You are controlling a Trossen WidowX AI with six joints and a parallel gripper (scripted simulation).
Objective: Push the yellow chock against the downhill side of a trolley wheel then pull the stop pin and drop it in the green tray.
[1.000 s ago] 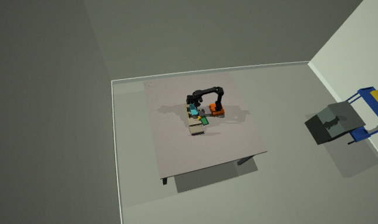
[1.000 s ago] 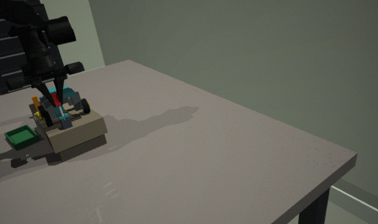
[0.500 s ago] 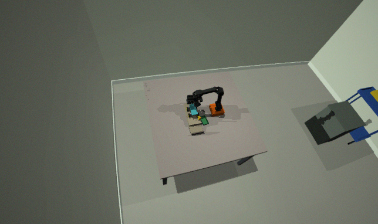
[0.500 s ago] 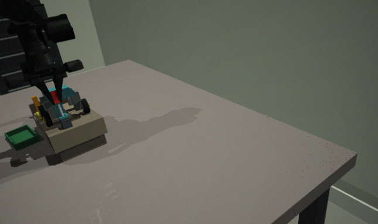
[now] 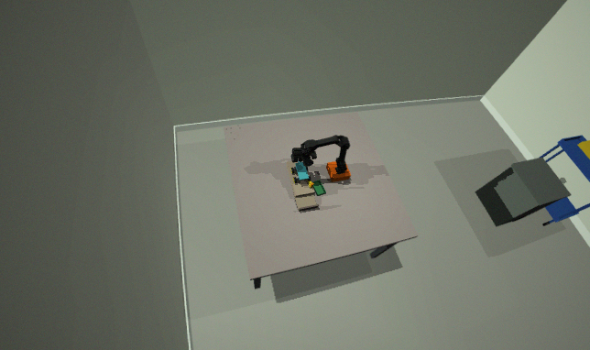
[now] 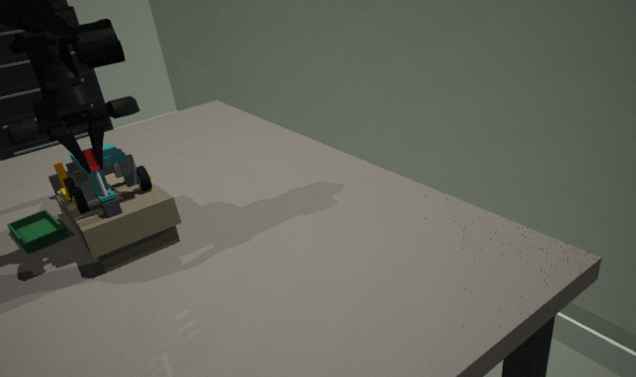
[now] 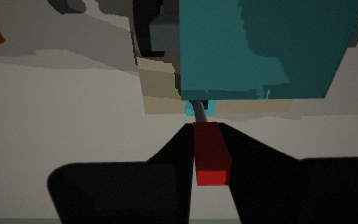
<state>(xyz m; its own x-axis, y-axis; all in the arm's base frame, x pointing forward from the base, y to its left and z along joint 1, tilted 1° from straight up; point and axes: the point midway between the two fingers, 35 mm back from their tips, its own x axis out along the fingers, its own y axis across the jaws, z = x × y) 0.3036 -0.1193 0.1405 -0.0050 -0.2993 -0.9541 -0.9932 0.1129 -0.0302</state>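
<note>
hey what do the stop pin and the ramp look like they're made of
The stop pin, gripped in the pincer, has a matte red blocky head, likely plastic, and a thin pale-grey shaft with a light streak, probably metal. The ramp is flat, dull tan, maybe wood or board; no grain shows.

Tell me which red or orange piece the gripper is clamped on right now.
The red pin head, pinched between the black fingers. The orange chock handle stands free beside the trolley.
</note>
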